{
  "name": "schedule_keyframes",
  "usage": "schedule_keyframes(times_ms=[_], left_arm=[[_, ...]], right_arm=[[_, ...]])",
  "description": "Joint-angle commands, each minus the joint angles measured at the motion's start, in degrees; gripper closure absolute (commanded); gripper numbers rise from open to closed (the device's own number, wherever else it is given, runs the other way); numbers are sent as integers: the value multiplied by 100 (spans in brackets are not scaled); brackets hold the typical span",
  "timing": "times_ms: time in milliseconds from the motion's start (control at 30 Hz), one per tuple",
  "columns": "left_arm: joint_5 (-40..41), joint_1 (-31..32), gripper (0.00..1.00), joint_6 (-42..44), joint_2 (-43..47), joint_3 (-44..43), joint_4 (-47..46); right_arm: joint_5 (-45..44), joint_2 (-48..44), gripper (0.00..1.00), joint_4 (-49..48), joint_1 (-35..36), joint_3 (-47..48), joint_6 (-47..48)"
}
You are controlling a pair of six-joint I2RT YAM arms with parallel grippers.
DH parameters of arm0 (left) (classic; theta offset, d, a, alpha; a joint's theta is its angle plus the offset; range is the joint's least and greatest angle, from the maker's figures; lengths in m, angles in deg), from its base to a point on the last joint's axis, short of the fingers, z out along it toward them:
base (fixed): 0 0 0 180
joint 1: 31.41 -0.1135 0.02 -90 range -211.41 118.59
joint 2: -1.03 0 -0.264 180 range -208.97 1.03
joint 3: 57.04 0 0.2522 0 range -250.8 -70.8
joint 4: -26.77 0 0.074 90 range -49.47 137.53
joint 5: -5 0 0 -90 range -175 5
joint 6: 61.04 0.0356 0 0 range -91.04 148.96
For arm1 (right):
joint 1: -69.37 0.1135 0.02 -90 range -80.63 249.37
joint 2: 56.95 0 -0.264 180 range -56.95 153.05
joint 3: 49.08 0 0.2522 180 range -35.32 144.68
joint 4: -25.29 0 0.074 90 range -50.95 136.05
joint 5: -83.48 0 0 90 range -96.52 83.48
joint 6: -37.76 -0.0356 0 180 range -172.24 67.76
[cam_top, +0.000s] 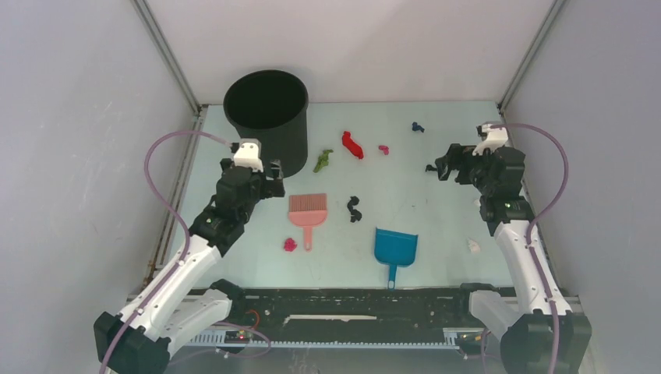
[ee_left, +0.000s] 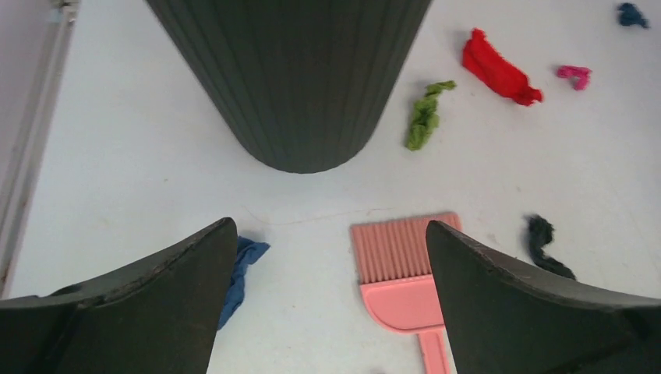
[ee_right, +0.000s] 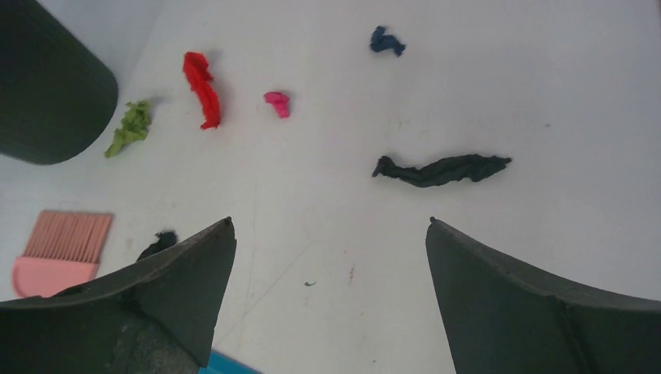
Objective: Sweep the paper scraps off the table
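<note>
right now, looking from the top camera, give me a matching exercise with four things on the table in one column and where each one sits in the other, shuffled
Things:
1. black bin
2. pink brush
3. blue dustpan
4. green scrap

Places:
a. of the four, closest to the near edge, handle pointing at it
b. upright at the far left
c. just right of the bin's base
d. left of centre, a magenta scrap by its handle

Pairs: 1-b, 2-d, 3-a, 4-c.
</note>
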Motion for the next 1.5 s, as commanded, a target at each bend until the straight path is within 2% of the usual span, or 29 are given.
schedule_keyframes(times_ms=[0,100,200,267,333,367,500,633,800,967,1067,1200,1467], left_arm=[[-1102,42,0,56,143,-105,-190],[-1374,367,0,73,-132,-289,-45],[-1238,824,3,120,-623,-743,468],[-844,1023,6,-68,-1038,-1142,1054],[-405,1082,11,-507,-1420,-1539,1654],[-520,1096,14,-686,-1516,-1605,1752],[-1139,1449,17,-1462,-1478,-1184,1019],[-1145,2053,19,-1822,-2039,-1216,571],[-957,2397,26,-2069,-2917,-1545,344],[435,2245,27,-2546,-3241,-1785,1312],[55,1504,24,-2972,-3001,-1309,1269],[-230,753,25,-3294,-2548,-390,439],[86,492,37,-3255,-2754,-121,-241]], right_arm=[[1137,49,0,406,-106,349,16],[2644,25,0,1145,-216,418,904],[3502,41,0,1454,-220,405,1289],[3790,36,1,1468,-192,365,1502],[3855,75,3,1544,-100,348,1649],[3829,109,4,1563,-59,344,1669],[3617,181,11,1801,31,476,1633],[3364,121,14,2255,120,443,1882],[3343,117,16,1992,-9,290,1738],[3279,92,15,2030,-16,284,1817],[3312,119,13,2017,-20,287,1797],[3382,192,13,2020,14,287,1798],[3501,219,12,2072,93,290,1849]])
